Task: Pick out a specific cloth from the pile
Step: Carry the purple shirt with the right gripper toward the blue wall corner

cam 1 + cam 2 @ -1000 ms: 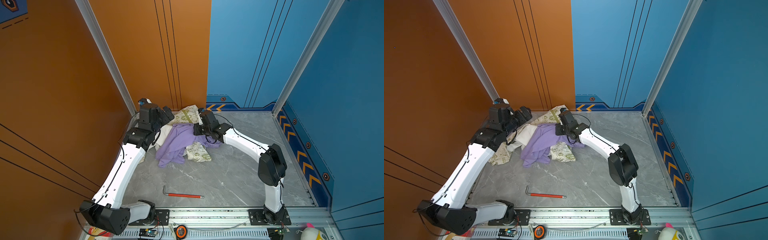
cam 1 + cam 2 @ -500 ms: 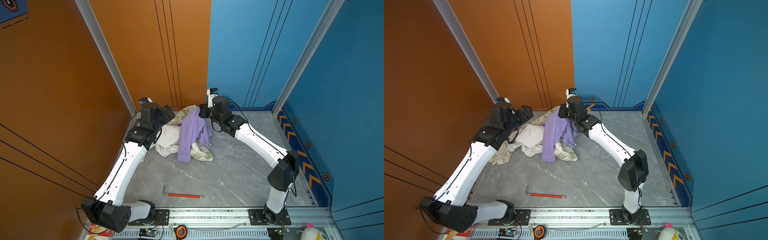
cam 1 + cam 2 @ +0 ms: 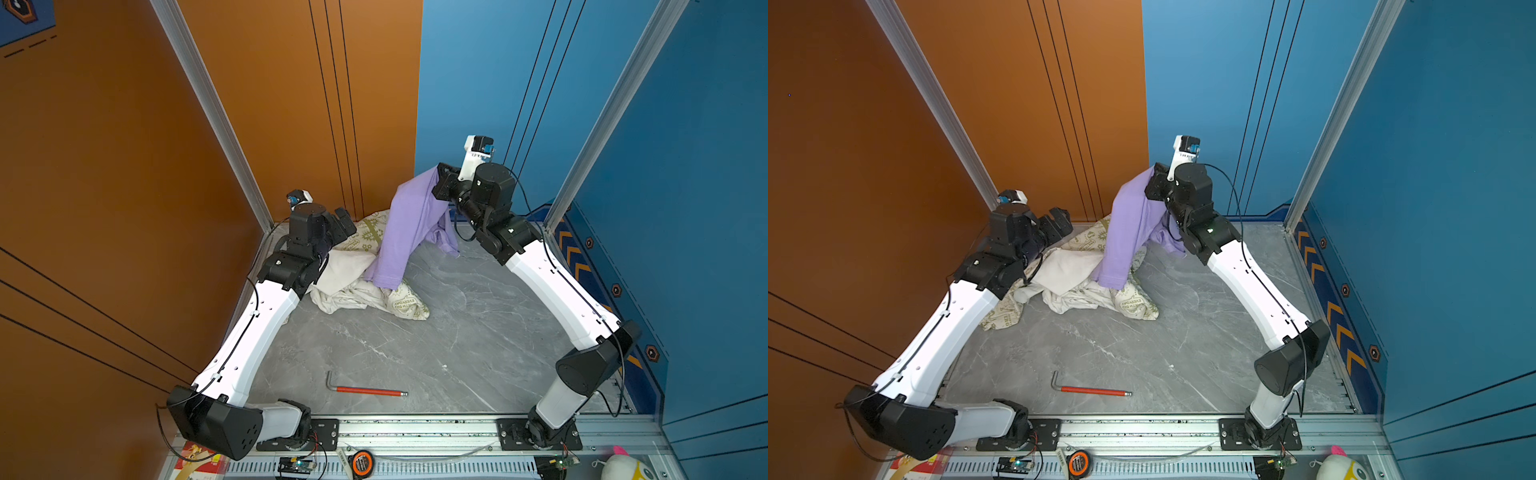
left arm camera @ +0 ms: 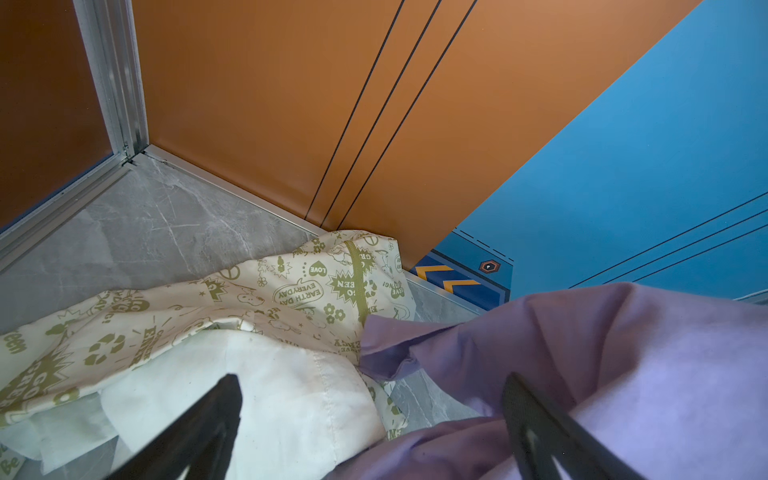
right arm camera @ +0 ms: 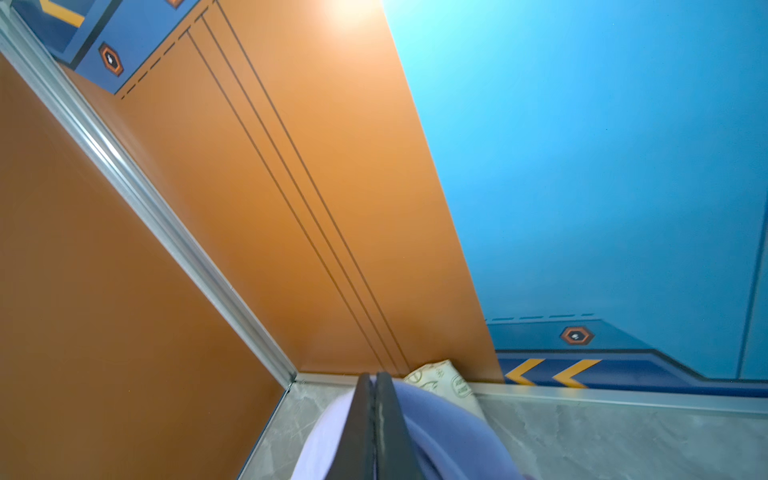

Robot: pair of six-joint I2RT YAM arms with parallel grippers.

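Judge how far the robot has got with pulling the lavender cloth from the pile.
Done: the right pincer is shut on the lavender cloth and holds it high. In hand: the cloth's lower end seems to touch the pile. Left: carry it fully clear; the open left pincer holds nothing.

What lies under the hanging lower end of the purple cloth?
Under the hanging end of the purple cloth lies the cream cloth with green print, beside the white cloth. What lies behind it is covered.
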